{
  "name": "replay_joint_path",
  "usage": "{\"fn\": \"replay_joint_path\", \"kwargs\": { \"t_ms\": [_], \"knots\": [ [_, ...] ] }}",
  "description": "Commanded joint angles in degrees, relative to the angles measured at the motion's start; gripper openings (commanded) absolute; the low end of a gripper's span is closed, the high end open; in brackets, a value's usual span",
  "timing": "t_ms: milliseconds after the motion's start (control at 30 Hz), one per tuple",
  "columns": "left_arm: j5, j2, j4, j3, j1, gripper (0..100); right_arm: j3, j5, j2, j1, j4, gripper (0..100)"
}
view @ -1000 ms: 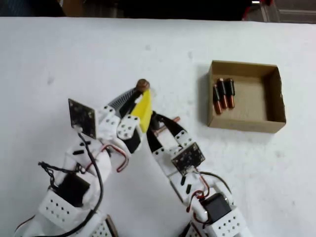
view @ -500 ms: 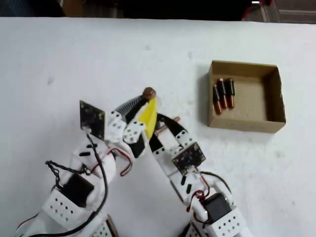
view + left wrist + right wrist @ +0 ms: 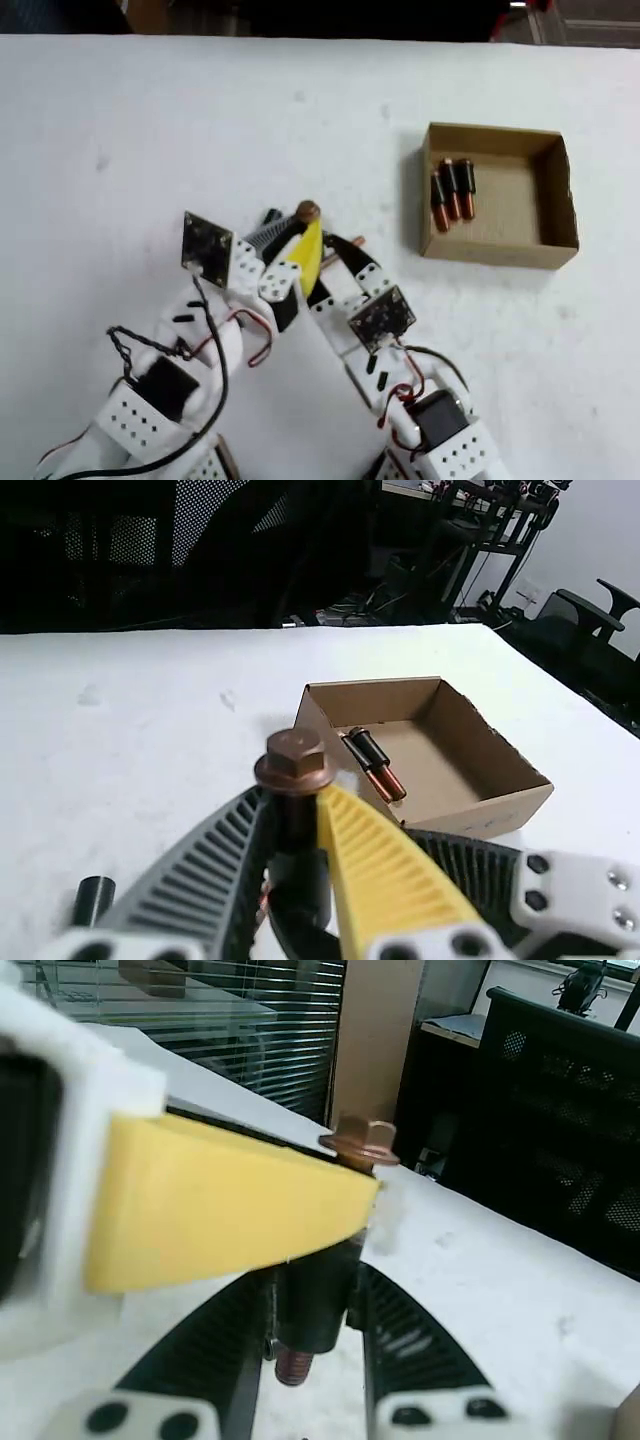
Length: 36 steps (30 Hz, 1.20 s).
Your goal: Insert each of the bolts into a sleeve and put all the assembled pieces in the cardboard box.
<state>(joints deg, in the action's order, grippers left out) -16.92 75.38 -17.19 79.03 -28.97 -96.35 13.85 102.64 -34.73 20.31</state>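
My left gripper (image 3: 297, 228) (image 3: 293, 802) is shut on a copper-headed bolt (image 3: 307, 211) (image 3: 292, 761), gripped just under the head between its yellow and grey fingers. The bolt's shank runs down into a black sleeve (image 3: 312, 1305) (image 3: 300, 880). My right gripper (image 3: 328, 262) (image 3: 314, 1270) is shut on that sleeve, and the threaded tip (image 3: 293, 1366) pokes out below. The two grippers meet left of the cardboard box (image 3: 495, 255) (image 3: 470, 805). Three assembled pieces (image 3: 452, 190) (image 3: 372, 761) lie side by side in the box.
A loose black sleeve (image 3: 95, 898) lies on the white table (image 3: 150, 110) close beside my left gripper. A short copper piece (image 3: 347, 244) shows by the right gripper's fingers. Open table surface stretches to the left and far side.
My left gripper has carried the bolt to the right and nearer, bringing it onto the right gripper's sleeve. The right arm has held still.
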Motion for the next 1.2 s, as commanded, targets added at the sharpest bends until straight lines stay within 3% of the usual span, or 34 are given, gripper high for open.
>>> {"fn": "replay_joint_path", "kwargs": {
  "t_ms": [0,133,333,633,900,1167],
  "knots": [
    [-0.18,0.75,1.93,-0.26,-0.31,2,-0.53,-0.62,0.40,0.48,0.04,1.7],
    [-0.09,0.75,2.29,-0.44,-0.22,4,-0.53,-0.62,0.40,0.48,0.04,1.7],
    [-0.44,0.75,1.67,-0.26,-0.22,27,-0.53,-0.62,0.40,0.48,0.04,1.7],
    [-0.44,0.75,1.58,-0.70,5.76,21,-0.53,-0.62,0.40,0.48,0.04,1.7],
    [-0.35,0.75,3.60,-0.62,8.13,32,-0.53,-0.53,0.40,0.48,0.04,1.7],
    [-0.18,5.32,2.29,-2.99,10.95,32,-0.53,-0.26,0.40,0.48,0.04,1.7]
  ]
}}
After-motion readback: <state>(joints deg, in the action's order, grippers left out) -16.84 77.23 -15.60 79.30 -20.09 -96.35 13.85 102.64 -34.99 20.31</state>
